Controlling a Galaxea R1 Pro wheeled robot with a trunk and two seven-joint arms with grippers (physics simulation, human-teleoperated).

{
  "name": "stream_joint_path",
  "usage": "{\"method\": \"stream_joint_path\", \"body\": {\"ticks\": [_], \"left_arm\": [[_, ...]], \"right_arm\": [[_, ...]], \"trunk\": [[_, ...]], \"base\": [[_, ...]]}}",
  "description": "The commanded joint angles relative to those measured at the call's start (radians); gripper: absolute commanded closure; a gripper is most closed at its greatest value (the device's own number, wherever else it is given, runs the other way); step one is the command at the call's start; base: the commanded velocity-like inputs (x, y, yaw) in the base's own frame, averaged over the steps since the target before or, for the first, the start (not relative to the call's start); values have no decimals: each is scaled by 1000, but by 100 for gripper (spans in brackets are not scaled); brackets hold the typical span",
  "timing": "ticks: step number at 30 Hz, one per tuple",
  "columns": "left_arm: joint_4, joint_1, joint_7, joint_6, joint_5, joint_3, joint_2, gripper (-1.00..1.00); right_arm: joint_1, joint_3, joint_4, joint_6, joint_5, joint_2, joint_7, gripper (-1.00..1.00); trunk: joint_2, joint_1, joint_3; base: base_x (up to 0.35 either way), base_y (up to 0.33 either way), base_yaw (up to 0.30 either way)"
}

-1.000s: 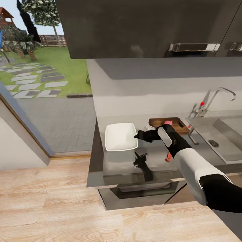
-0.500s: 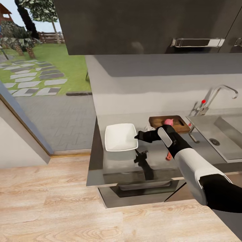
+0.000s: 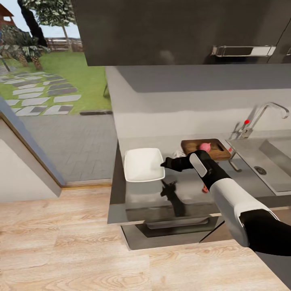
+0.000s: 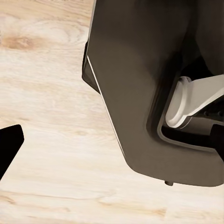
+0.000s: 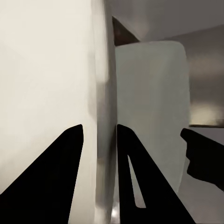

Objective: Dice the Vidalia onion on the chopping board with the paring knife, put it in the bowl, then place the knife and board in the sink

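Right gripper — fingers straddling the rim of the bowl, closed on it | bowl extends away from the fingertips along the countertop | Vidalia onion on chopping board — behind the wrist, toward the sink

The bowl, white, shallow and squarish with rounded corners, sits upright on the glossy grey countertop. At its three o'clock rim the right gripper pinches the wall, one finger either side. Toward two o'clock of the bowl lies the brown chopping board, flat, carrying the pinkish Vidalia onion. At the board's three o'clock begins the steel sink with its round drain.
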Motion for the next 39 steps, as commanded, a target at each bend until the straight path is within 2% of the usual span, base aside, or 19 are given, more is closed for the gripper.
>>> {"method": "stream_joint_path", "body": {"ticks": [1, 15, 39], "left_arm": [[-2, 0, -3, 0, 6, 3, -1, -100], [-2, 0, -3, 0, 7, 3, -1, -100], [-2, 0, -3, 0, 7, 3, -1, -100]], "right_arm": [[-1, 4, 0, 2, 8, -2, 24, 100], [-1, 2, 0, 2, 13, -16, 37, 100], [-1, 2, 0, 2, 11, -17, 37, 100]], "trunk": [[-2, 1, -2], [-2, 1, -12], [-2, 1, -46]], "base": [[0, 29, 0], [0, 4, 0], [0, 0, 0]]}}
